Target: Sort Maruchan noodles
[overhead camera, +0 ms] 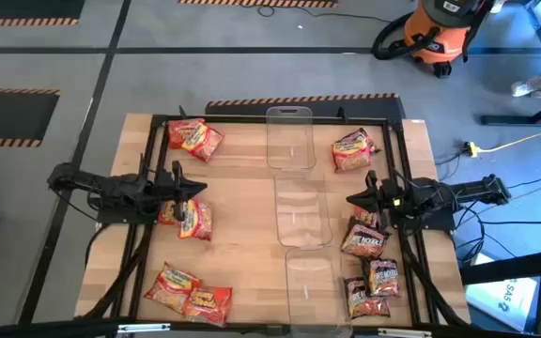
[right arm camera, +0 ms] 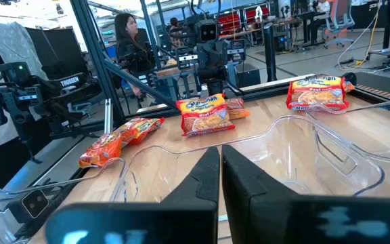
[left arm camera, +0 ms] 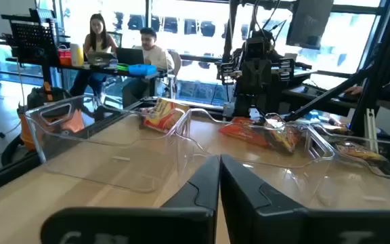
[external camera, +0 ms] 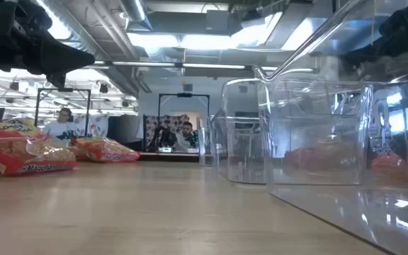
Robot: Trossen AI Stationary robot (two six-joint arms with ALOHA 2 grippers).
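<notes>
Left pincer (overhead camera: 198, 187) pressed together, holding nothing | nearest packet (overhead camera: 193, 219) lies just beside it, toward the surface's (overhead camera: 242, 235) front edge, long axis front-to-back | right pincer (overhead camera: 354, 199) also pressed together, across the bins (overhead camera: 303, 211) | we judge left arm nearer.

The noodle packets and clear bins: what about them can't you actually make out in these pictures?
- Flavour print on the noodle packets: too small in the high view.
- Packets behind the clear bins: blurred through plastic in the low view.
- Packet below the left tool: partly covered by the arm.
- Nearest bin: cut off by the high view's bottom edge.
</notes>
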